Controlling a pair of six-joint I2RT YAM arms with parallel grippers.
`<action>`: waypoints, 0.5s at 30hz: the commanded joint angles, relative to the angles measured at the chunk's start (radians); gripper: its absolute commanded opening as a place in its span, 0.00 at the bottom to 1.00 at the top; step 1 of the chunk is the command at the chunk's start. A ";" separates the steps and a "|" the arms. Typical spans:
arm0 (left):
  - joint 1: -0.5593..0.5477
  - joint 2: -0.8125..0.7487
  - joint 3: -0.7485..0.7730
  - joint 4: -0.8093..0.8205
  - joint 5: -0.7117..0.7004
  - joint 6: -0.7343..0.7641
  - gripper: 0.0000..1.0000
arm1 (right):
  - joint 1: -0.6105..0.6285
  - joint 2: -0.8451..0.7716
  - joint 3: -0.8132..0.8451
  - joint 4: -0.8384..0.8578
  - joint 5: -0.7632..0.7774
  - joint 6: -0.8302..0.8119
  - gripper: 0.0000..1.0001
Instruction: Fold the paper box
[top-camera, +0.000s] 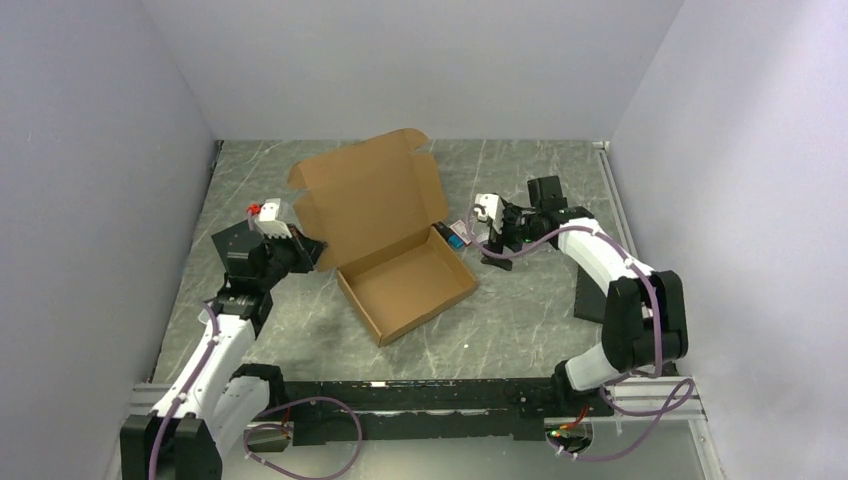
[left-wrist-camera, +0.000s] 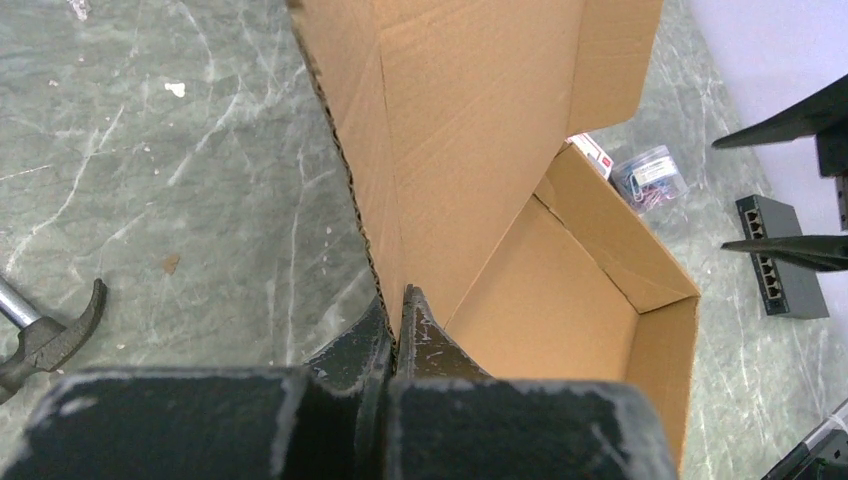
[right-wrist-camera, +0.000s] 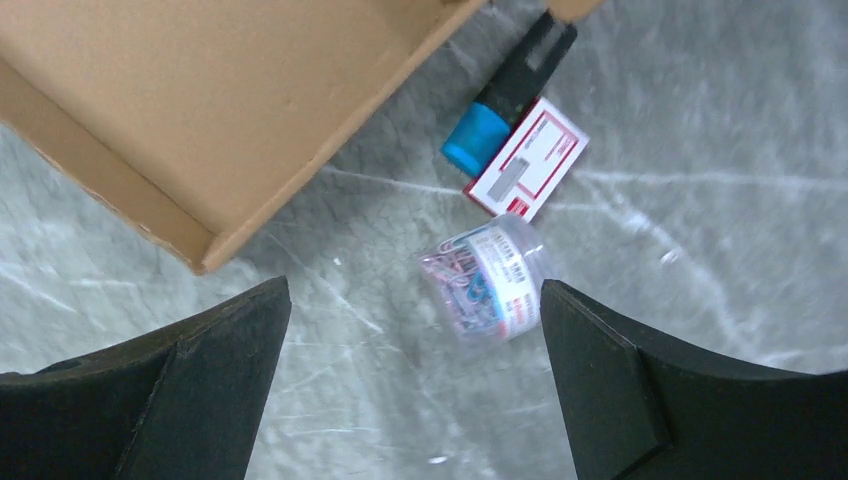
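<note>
The paper box (top-camera: 405, 285) is a brown cardboard tray in the middle of the table, with its lid (top-camera: 365, 195) standing up behind it. My left gripper (top-camera: 316, 251) is at the box's left rear corner. In the left wrist view it (left-wrist-camera: 397, 312) is shut on the corrugated edge of the upright side flap (left-wrist-camera: 365, 190), one finger on each face. My right gripper (top-camera: 492, 248) hangs off the box's right corner. In the right wrist view it (right-wrist-camera: 415, 300) is open, with only table and a clip tub between its fingers (right-wrist-camera: 215, 340). A box corner (right-wrist-camera: 205, 235) lies just ahead.
A clear tub of paper clips (right-wrist-camera: 487, 280), a red-and-white small carton (right-wrist-camera: 527, 160) and a blue-capped black marker (right-wrist-camera: 500, 100) lie by the box's right side. A black network switch (left-wrist-camera: 780, 255) lies further right. A hammer (left-wrist-camera: 45, 335) lies left of the box. Walls enclose three sides.
</note>
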 joint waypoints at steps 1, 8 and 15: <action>-0.002 0.033 0.030 0.035 0.062 0.067 0.00 | -0.049 0.082 0.178 -0.199 -0.198 -0.470 1.00; -0.002 -0.004 -0.020 0.101 0.035 0.114 0.00 | -0.047 0.266 0.362 -0.417 -0.189 -0.648 0.99; -0.002 -0.014 -0.020 0.084 -0.009 0.126 0.00 | -0.026 0.347 0.401 -0.474 -0.097 -0.677 0.97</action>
